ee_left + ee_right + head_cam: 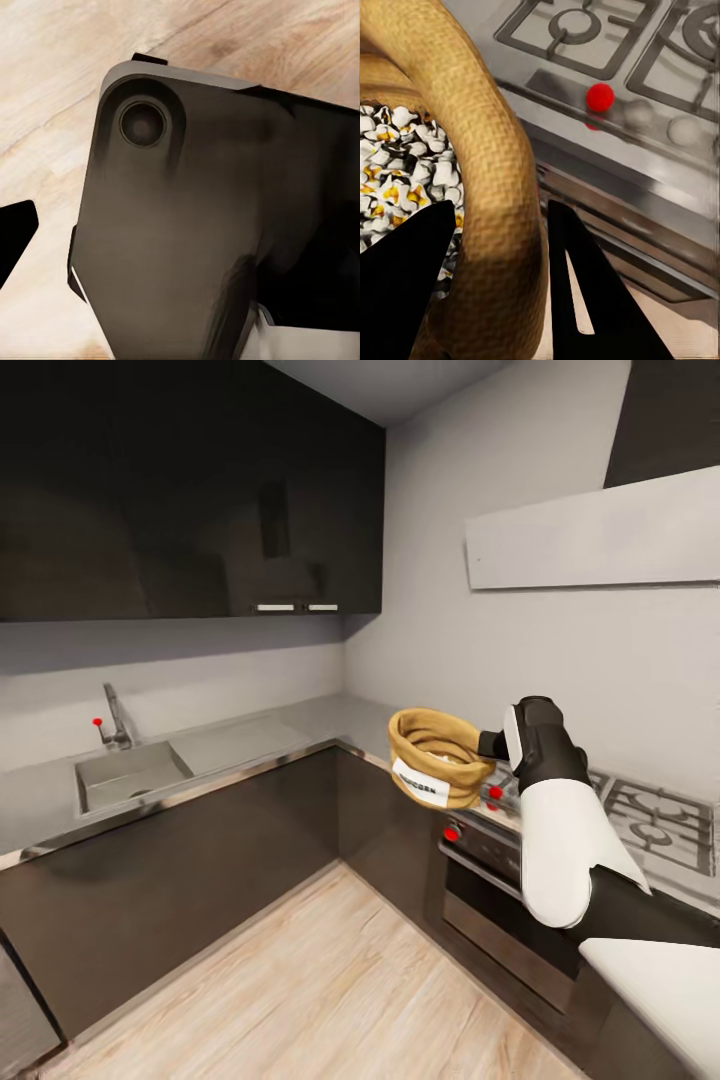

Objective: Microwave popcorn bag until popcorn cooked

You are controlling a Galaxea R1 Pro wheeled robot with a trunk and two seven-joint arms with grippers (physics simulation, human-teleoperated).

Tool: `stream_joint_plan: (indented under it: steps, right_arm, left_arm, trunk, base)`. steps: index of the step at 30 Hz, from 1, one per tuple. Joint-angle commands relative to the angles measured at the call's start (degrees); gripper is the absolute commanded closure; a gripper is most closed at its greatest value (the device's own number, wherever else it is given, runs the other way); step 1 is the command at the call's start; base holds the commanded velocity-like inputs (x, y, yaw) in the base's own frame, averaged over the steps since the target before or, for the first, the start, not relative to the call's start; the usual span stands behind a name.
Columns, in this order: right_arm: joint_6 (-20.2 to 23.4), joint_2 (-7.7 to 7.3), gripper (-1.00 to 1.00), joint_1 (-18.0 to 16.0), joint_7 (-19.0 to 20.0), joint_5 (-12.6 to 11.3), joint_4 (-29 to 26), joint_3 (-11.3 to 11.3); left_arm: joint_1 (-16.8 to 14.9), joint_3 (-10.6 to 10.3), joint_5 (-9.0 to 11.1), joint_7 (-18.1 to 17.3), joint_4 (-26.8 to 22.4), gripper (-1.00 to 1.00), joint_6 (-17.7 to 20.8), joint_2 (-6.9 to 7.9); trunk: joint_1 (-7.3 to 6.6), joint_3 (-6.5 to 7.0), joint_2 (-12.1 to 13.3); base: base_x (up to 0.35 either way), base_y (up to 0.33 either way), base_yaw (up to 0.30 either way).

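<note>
Beyond the countertop (300, 722) edge, right claw (495, 281) clamps the popcorn bag (436, 756) rim midair.

L-shaped grey countertop (290, 732), sunken sink (130, 775) (faucet behind), gas cooktop (655, 820) at right

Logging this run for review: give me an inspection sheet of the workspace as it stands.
Surface: grey countertop in an L, with a sink and faucet; gas cooktop on the right.
Job's things: popcorn bag held in the air in front of the oven; popped popcorn inside.
Clutter: nothing seen.
Tools: right tool shut on the bag's rim, one finger inside and one outside; left tool's state cannot be told.
Cables: nothing seen.
Surroundings: dark cabinets, wood floor, red knobs.
</note>
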Motion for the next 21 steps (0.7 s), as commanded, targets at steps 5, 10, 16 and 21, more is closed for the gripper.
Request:
stream_joint_plan:
  steps: [5,10,16,21]
  right_arm:
    - [0.1,0.13,1.00,-0.1,-0.4,-0.5,1.1,-0.2]
    - [0.1,0.10,1.00,1.3,-0.4,-0.5,2.3,-0.2]
    - [0.1,0.03,1.00,7.7,-0.2,-0.5,6.7,0.1]
    - [-15.0,-2.85,1.00,8.1,-0.2,1.0,28.4,0.1]
  left_arm:
    - [0.0,0.3,0.2,0.0,-0.1,-1.00,-0.1,-0.01]
    - [0.0,0.2,0.2,0.0,-0.1,-1.00,-0.1,-0.01]
    - [0.0,0.3,0.2,0.0,-0.2,-1.00,0.0,0.08]
    - [0.0,0.3,0.2,0.0,-0.2,-1.00,-0.1,0.08]
  trunk:
    - [-0.03,-0.07,-0.1]
    - [-0.03,-0.07,-0.1]
    - [-0.03,-0.07,-0.1]
    - [-0.03,-0.07,-0.1]
  base:
    - [-0.348,0.000,0.000]
    - [-0.348,0.000,0.000]
    - [-0.194,0.000,0.000]
    - [-0.002,0.000,0.000]
